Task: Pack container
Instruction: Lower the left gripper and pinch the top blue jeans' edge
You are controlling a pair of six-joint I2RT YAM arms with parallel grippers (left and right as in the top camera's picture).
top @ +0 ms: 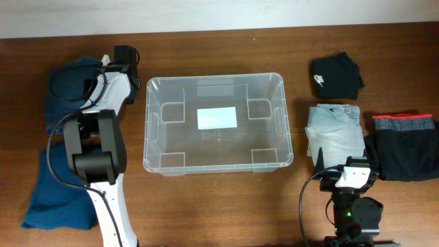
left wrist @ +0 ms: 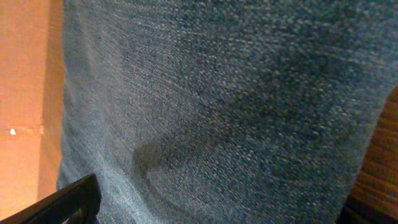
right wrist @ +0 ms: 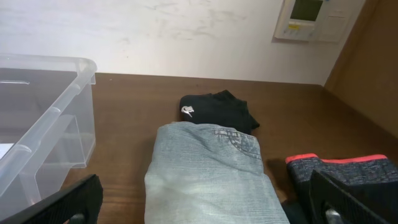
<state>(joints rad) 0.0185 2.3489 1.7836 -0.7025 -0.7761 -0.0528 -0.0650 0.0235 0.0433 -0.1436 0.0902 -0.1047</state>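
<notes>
The container point(top: 152, 130), a clear plastic bin with a white label on its base, stands empty at the table's middle; its corner shows in the right wrist view point(right wrist: 59, 118). My left arm reaches over a dark blue folded garment point(top: 65, 86) at the far left. In the left wrist view this blue cloth point(left wrist: 236, 93) fills the frame, and my left gripper point(left wrist: 217, 210) is open, its fingers spread just above or on the cloth. My right gripper point(right wrist: 205, 202) is open and raised at the near end of folded light jeans point(right wrist: 208, 174), right of the bin point(top: 335, 130).
A second blue garment point(top: 58, 192) lies at the front left. A black garment with a white logo point(top: 336, 75) lies behind the jeans. A dark garment with a red waistband point(top: 405, 144) lies at the far right. A wall is behind the table.
</notes>
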